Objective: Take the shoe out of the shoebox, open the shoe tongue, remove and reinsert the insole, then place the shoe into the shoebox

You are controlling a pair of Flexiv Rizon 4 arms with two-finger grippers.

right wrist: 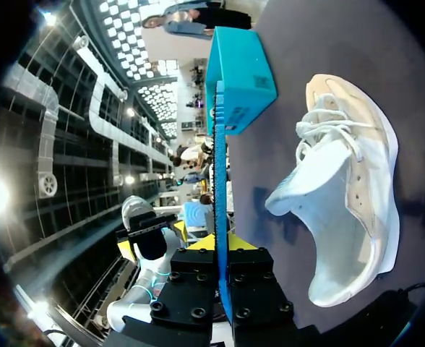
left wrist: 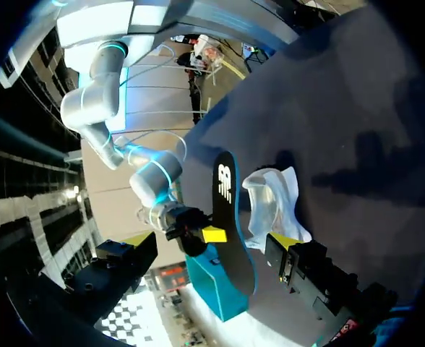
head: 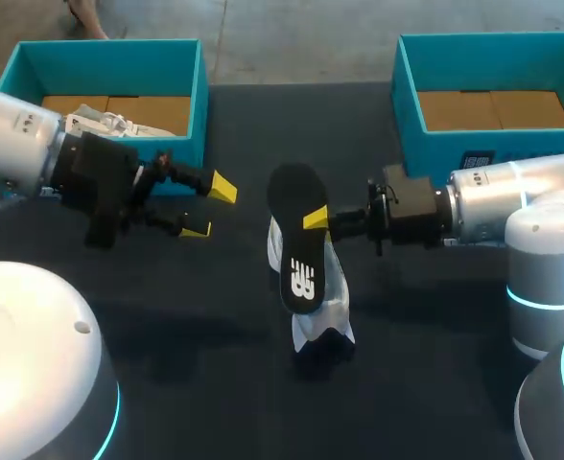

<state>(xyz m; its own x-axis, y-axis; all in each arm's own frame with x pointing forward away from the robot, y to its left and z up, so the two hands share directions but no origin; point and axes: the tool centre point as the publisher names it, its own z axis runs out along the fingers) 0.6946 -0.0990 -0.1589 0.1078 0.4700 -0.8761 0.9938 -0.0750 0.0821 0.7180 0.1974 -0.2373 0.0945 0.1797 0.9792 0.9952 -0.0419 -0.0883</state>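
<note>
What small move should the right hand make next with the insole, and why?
Probably it should lower the insole toward the shoe's opening, to begin reinserting it. The right hand is shut on the insole and holds it over the shoe. In the right wrist view the shoe's opening faces that hand. The left hand is open and apart from the shoe, so it gives no help yet.

A robotics lab: a left arm and a right arm flank a dark bench, with a left shoebox and a right shoebox at its far corners.
</note>
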